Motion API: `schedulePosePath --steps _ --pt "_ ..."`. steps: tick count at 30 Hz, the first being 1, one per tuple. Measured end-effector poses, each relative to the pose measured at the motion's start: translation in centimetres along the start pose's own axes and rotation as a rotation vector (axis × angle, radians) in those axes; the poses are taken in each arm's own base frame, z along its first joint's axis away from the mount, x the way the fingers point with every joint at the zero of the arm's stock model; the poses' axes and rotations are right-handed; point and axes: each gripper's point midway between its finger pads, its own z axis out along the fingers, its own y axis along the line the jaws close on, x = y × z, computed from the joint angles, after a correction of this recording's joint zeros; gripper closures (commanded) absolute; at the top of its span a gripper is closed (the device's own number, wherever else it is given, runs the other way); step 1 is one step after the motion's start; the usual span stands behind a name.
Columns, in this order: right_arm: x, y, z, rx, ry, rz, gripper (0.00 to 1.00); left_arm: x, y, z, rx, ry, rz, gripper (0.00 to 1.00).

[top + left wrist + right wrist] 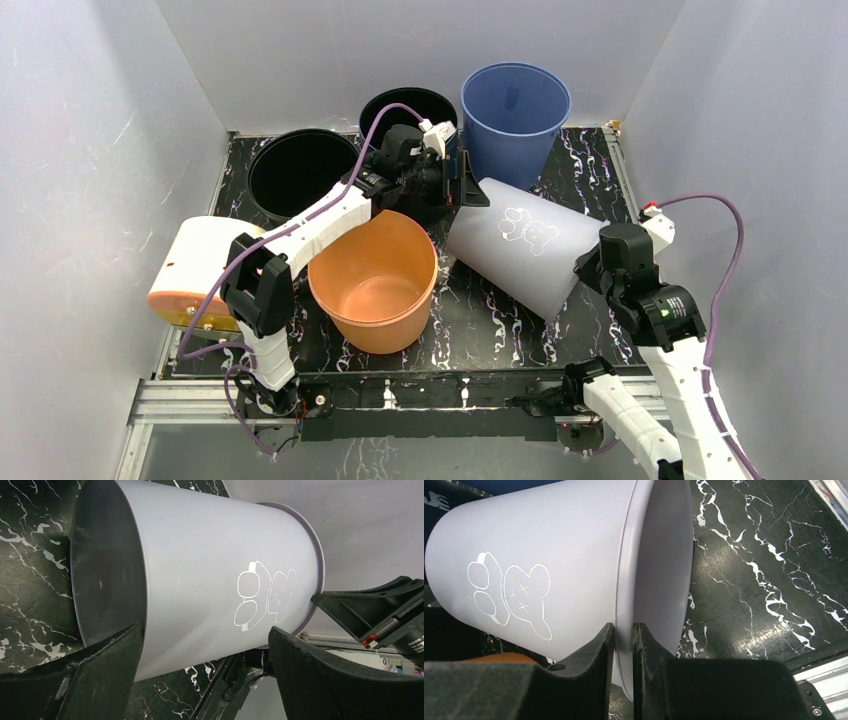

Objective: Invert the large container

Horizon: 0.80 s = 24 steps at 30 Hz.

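Large container [520, 250]: tipped on its side, just right of the orange tub [375, 280], mid-flip.
Right fingers [596, 652]: pinched onto its rim, apparently to lever it over.
Left fingers [112, 652]: spread wide around its base, probably steadying.

overhead view looks down from behind; both wrist views closely face the white container [200, 555].
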Motion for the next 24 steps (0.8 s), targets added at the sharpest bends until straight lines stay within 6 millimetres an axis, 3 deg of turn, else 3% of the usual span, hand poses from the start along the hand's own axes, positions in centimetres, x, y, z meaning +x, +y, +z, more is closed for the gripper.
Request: schedulePosePath --steps 6,15,19,24 --pt "0.4 0.1 0.0 -0.038 -0.013 0.04 0.98 -0.6 -0.3 -0.2 0.009 -0.014 -0.009 0.09" --pt "2.3 1.4 1.0 -0.11 0.038 0.102 1.0 -4.6 -2.4 -1.8 0.047 -0.112 0.028 0.08" --pt "5.7 1.5 2.1 -0.129 0.158 0.119 1.0 -6.3 -5.7 -3.5 0.117 -0.154 0.066 0.08" --pt "9.9 2.0 3.7 -0.162 0.298 0.179 1.0 -5.9 -11.3 -5.2 0.249 -0.141 0.124 0.08"
